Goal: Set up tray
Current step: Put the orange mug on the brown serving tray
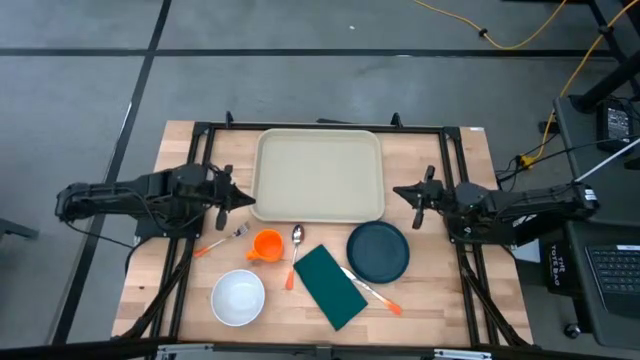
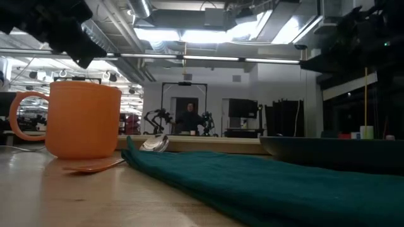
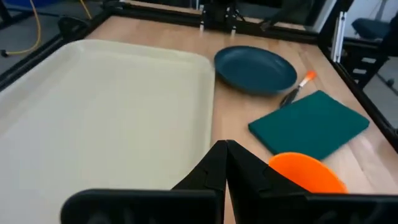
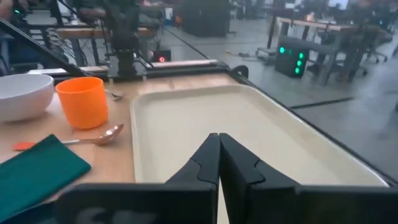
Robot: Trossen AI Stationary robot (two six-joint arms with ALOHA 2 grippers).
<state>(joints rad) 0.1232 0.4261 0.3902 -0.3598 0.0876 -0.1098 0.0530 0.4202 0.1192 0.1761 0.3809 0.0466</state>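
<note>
Setup not yet begun: tray (image 1: 320, 175) bare at far centre of counter (image 1: 180, 150); plate (image 1: 378, 251), napkin (image 1: 330, 286), cup (image 1: 267, 245), bowl (image 1: 238, 297) nearer, outside it. Left tool (image 1: 243, 199) and right tool (image 1: 400, 191) flanking tray, fingers together, holding nothing.

Large cream rectangular plastic tray (image 1: 320, 175): smooth, matt. Pale wooden slatted tabletop (image 1: 165, 270): visible grain. Beside the tray: dark green folded cloth napkin (image 1: 329, 286), matt; orange plastic mug (image 1: 267, 245); polished metal spoon (image 1: 297, 236).
</note>
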